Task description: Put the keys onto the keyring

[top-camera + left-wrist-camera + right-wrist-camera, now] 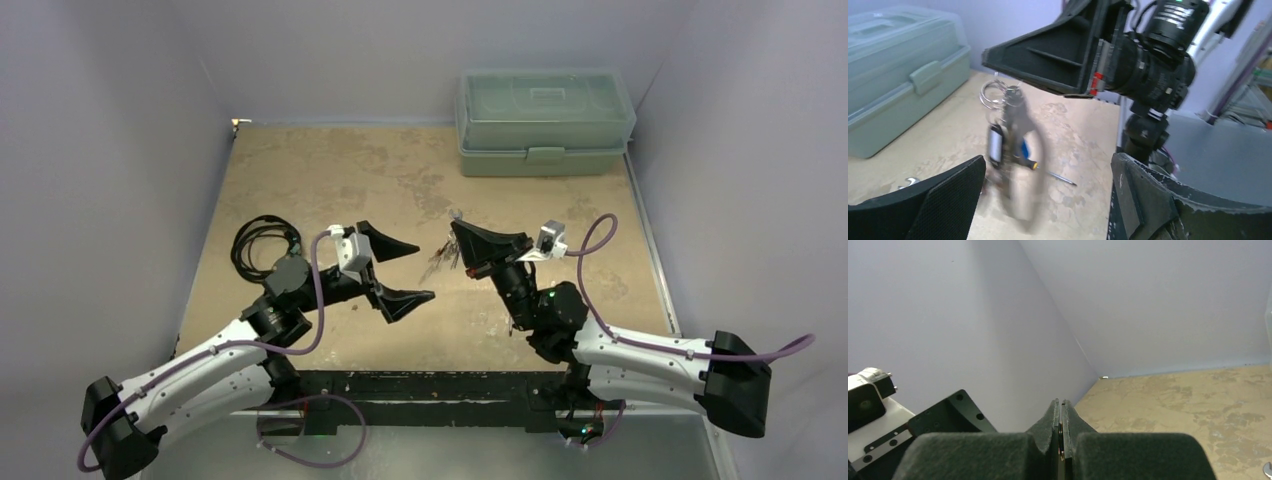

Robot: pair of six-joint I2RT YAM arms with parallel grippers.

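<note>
My right gripper is shut and held above the table, and the grey keyring hangs from its tip. In the left wrist view the right gripper pinches the wire rings at the top of the keyring. The keyring dangles blurred, with a white-headed key hanging on it. Other keys are too blurred to tell apart. In the right wrist view the pads are pressed on a thin metal sliver. My left gripper is open and empty, its jaws either side of the hanging keyring.
A green toolbox stands at the back right and also shows in the left wrist view. A coiled black cable lies at the left. A screwdriver and a silver wrench lie on the table under the grippers.
</note>
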